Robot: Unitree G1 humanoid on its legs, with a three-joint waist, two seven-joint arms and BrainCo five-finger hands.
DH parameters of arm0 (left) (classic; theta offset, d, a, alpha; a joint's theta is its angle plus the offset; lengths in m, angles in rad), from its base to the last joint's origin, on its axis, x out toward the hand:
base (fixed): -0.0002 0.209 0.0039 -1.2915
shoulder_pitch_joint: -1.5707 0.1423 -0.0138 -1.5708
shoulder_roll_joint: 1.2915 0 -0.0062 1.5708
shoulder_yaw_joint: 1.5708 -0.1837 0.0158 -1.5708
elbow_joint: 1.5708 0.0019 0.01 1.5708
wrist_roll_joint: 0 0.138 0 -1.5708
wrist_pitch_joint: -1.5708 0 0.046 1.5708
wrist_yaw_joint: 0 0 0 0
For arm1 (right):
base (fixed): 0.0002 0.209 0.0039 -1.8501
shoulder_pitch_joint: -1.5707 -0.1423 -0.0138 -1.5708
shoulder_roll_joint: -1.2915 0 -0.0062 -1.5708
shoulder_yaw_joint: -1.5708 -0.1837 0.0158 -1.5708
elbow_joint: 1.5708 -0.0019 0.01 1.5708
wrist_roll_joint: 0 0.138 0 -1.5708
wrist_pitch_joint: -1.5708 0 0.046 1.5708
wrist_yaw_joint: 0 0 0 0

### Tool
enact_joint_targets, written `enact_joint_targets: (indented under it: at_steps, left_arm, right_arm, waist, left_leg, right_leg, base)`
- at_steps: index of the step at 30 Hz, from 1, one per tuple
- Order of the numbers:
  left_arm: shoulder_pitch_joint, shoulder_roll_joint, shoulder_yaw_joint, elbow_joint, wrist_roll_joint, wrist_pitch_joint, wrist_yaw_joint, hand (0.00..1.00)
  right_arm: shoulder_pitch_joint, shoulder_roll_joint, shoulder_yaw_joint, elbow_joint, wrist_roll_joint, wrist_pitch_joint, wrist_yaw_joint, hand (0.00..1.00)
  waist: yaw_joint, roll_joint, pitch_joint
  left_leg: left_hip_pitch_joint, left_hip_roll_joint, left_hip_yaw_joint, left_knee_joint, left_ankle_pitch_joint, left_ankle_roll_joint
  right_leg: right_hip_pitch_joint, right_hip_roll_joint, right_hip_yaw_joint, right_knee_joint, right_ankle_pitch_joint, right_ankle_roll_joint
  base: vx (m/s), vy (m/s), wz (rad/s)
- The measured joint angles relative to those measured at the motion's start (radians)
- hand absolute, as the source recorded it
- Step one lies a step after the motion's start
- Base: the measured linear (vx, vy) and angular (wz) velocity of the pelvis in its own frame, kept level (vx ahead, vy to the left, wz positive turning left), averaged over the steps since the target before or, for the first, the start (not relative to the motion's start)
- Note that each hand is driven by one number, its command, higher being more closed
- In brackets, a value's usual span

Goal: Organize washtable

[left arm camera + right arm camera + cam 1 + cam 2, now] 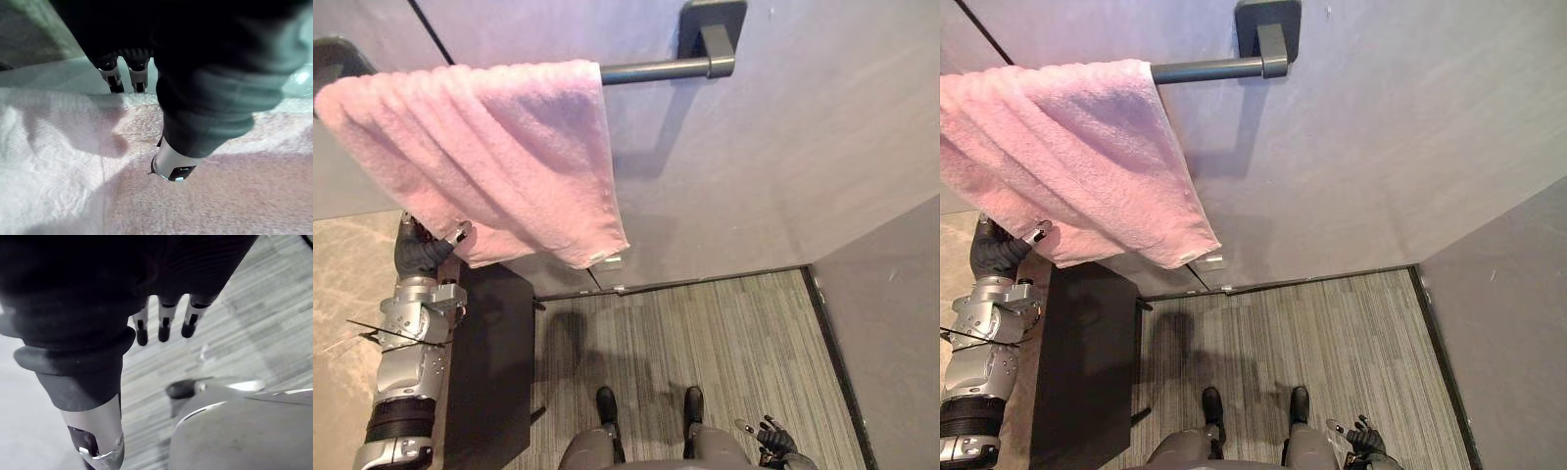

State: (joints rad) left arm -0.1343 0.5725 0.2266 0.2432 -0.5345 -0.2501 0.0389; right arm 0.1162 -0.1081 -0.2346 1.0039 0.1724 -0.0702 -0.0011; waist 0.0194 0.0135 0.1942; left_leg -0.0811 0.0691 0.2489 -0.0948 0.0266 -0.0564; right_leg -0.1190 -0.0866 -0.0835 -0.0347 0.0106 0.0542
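A pink towel hangs folded over a dark grey bar fixed to the grey wall. My left hand is raised to the towel's lower left corner, just above the washtable's beige stone top. In the left wrist view its open fingers are behind the towel's edge and its thumb is in front, with no cloth pinched between them. My right hand hangs low at my right side, its fingers straight over the floor and holding nothing.
The washtable's dark front panel drops to a grey striped carpet. The bar's square wall bracket sits at the upper middle. A grey partition closes off the right side.
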Motion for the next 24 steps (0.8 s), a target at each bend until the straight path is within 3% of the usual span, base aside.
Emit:
enact_joint_targets:
  at_steps: [3,4,12,15,17,21,24]
  left_arm:
    - [-0.018,0.0,0.002,0.003,0.045,0.003,0.041,0.0]
    - [-0.019,-0.001,0.003,0.004,0.065,0.008,0.059,1.0]
    - [-0.03,0.0,0.011,0.01,0.117,0.025,0.068,1.0]
    - [-0.049,0.0,0.02,0.023,0.117,0.035,0.052,1.0]
    - [-0.058,0.002,0.021,0.022,0.117,0.036,0.047,1.0]
    - [-0.063,0.015,0.02,0.02,0.118,0.039,0.041,1.0]
    - [-0.069,0.03,0.013,0.019,0.122,0.041,0.027,1.0]
  right_arm:
    - [-0.001,0.0,0.0,-0.009,0.003,-0.002,-0.005,0.0]
    - [-0.001,0.0,0.0,-0.009,0.003,-0.002,-0.011,0.0]
    - [0.001,0.001,-0.003,-0.053,-0.007,0.001,-0.018,0.0]
    - [0.012,0.001,0.01,-0.234,-0.026,0.007,-0.02,0.0]
    - [0.008,-0.013,0.029,-0.46,-0.026,-0.004,-0.02,0.0]
    - [-0.01,-0.061,0.084,-0.72,-0.016,-0.032,-0.016,0.0]
    - [-0.05,-0.135,0.16,-0.913,0.068,-0.06,0.011,0.0]
  waist:
    - [-0.003,0.0,0.0]
    - [-0.003,0.0,0.001]
    - [-0.005,0.0,0.001]
    - [-0.006,0.0,0.005]
    - [-0.003,-0.001,0.013]
    - [0.0,-0.004,0.016]
    - [0.0,-0.004,0.016]
  left_leg:
    - [-0.02,0.0,0.001,0.0,0.0,0.0]
    - [-0.022,0.0,0.002,0.0,0.0,0.0]
    - [-0.023,0.0,0.004,0.0,-0.002,0.002]
    - [-0.017,0.001,0.02,0.0,-0.004,0.004]
    - [-0.011,0.0,0.038,0.0,-0.006,0.006]
    - [-0.012,0.002,0.055,0.008,-0.006,0.006]
    - [-0.01,0.01,0.058,0.014,-0.006,0.006]
  right_leg:
    - [-0.022,0.001,0.001,0.0,0.002,-0.002]
    - [-0.025,0.001,0.002,0.0,0.004,-0.005]
    - [-0.026,-0.001,0.004,0.0,0.01,-0.008]
    - [-0.03,-0.001,0.034,0.0,0.021,-0.009]
    - [-0.035,-0.002,0.06,0.0,0.024,-0.005]
    - [-0.043,0.002,0.083,0.001,0.026,-0.001]
    - [-0.042,0.009,0.087,0.006,0.028,-0.003]
  base:
    - [0.01,-0.004,-0.01]
    - [0.04,-0.011,-0.02]
    - [0.0,-0.002,-0.01]
    - [-0.04,0.006,-0.19]
    - [-0.07,0.006,-0.24]
    - [-0.04,-0.013,-0.15]
    - [-0.02,-0.037,-0.03]
